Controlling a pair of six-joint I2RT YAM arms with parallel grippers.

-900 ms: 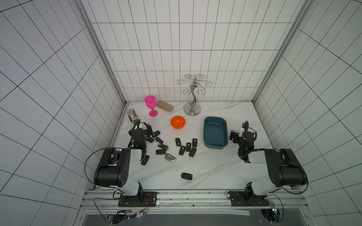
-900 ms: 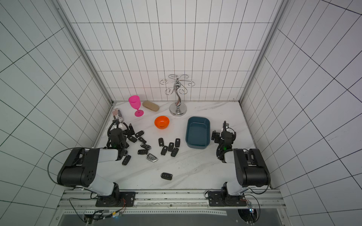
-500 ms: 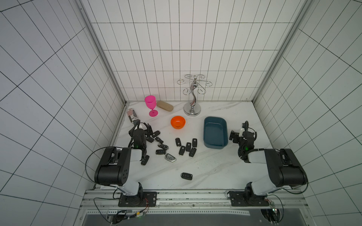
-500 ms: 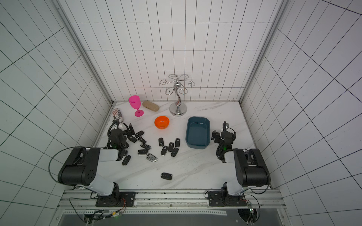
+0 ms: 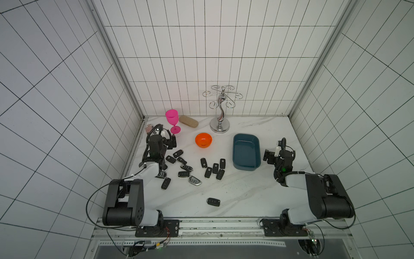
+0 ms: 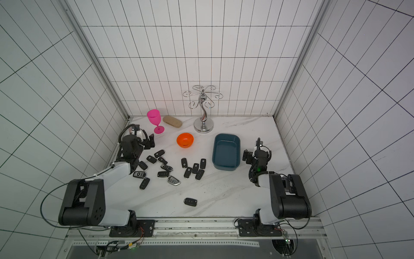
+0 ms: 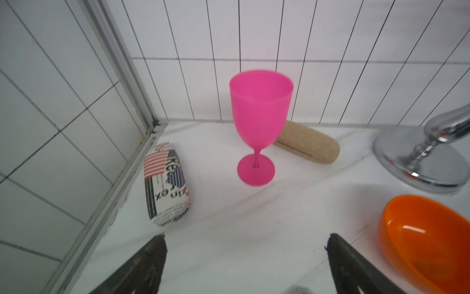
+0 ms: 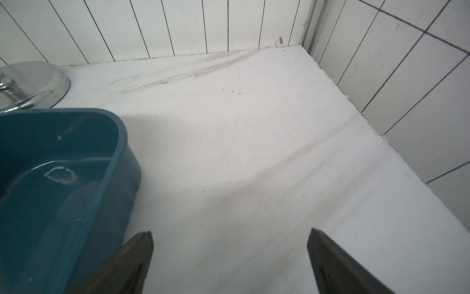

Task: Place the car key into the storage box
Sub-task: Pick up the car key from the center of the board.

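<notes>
**Asker:** White tile on three sides, a pale marbled surface (image 5: 246,192) between. Where do things stand?

**Me:** The car keys (image 5: 186,167) all lie loose on the surface. None is in the storage box (image 5: 246,154), which sits empty right of centre in both top views. One bunch (image 5: 215,168) lies just left of the box, more are scattered by my left arm, and a lone key (image 5: 213,202) lies low in the middle.

**Asker:** And your tools?

**Me:** Both are spread wide and hold nothing. My left tool (image 7: 245,236) is near the pink goblet (image 7: 259,122). My right tool (image 8: 230,231) is just beside the box's outer wall.

**Asker:** How would you do the pick well?

**Me:** I'd take a key at the fringe of the bunch and come straight down on it. I'd close across its narrow width so its neighbours aren't dragged, lift it clear of the rim and let go low inside.

**Asker:** Room to move?

**Me:** There's plenty in front of the box and around the lone key. It's tighter at the upper left, where the goblet and orange bowl (image 5: 203,140) stand. The chrome stand (image 5: 220,125) is behind the box, and the tiled wall runs close on my right.
</notes>
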